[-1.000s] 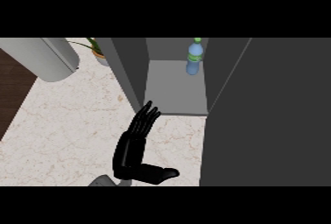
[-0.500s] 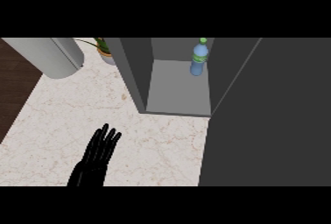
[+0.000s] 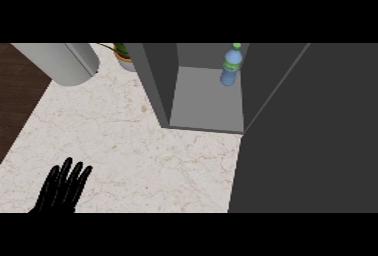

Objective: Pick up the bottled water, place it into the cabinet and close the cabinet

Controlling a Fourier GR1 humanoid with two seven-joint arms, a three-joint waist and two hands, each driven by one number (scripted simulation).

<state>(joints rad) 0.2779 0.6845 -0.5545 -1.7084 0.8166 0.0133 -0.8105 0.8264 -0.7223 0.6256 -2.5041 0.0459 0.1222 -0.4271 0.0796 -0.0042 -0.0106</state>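
The bottle [image 3: 232,65], clear blue plastic with a green cap and label, stands upright at the back of the cabinet [image 3: 207,100], a smooth grey box. Its dark flat door [image 3: 310,140] stands open at the right. The counter [image 3: 148,145] is pale veined marble. The left hand [image 3: 63,187], glossy black, lies low at the left, fingers straight, holding nothing.

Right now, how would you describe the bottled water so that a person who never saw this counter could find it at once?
Look for the tall grey cabinet that stands open on the pale marble counter. Inside, at the back of its floor, the clear blue plastic water bottle stands upright. It is the only thing in the cabinet, and its green cap and green label set it apart from the grey walls around it.
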